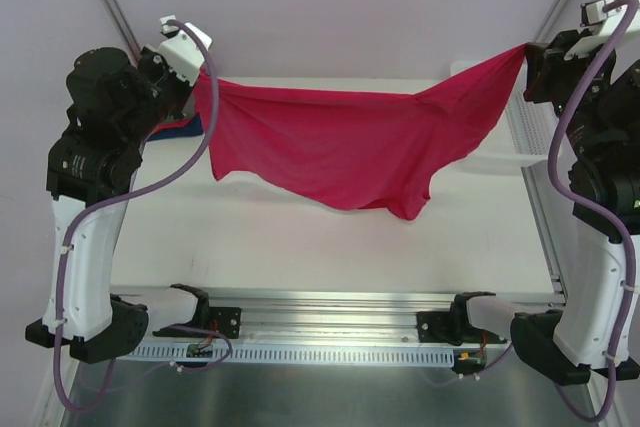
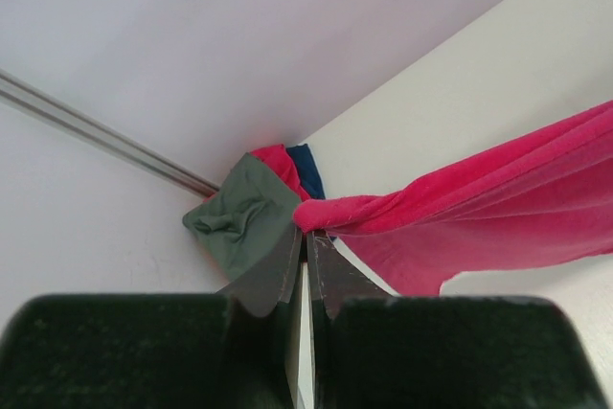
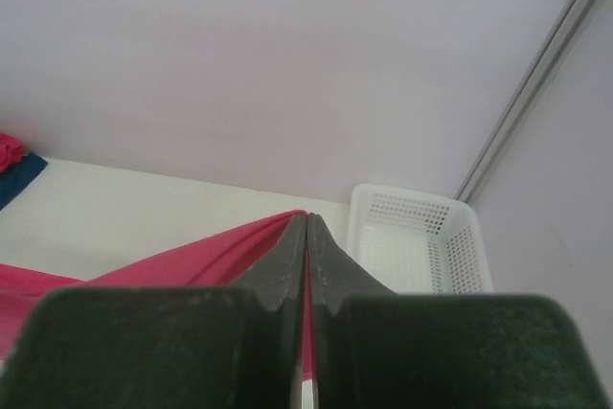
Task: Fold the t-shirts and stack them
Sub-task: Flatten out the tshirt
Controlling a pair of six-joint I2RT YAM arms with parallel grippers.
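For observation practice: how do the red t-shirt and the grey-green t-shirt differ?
The red t-shirt hangs spread in the air; the grey-green t-shirt lies bunched on the table. The left fingers and right fingers pinch the red t-shirt; nothing holds the grey-green t-shirt. Both are cloth.

Bright, even light; blurred wrist-view foregrounds.

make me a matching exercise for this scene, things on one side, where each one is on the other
1 crimson t-shirt
2 grey-green t-shirt
3 dark blue t-shirt
4 white basket

a far right corner
b far left corner, mostly hidden
c hung between left tool and right tool
d far left corner, in plain view

Pairs: 1-c, 2-d, 3-b, 4-a
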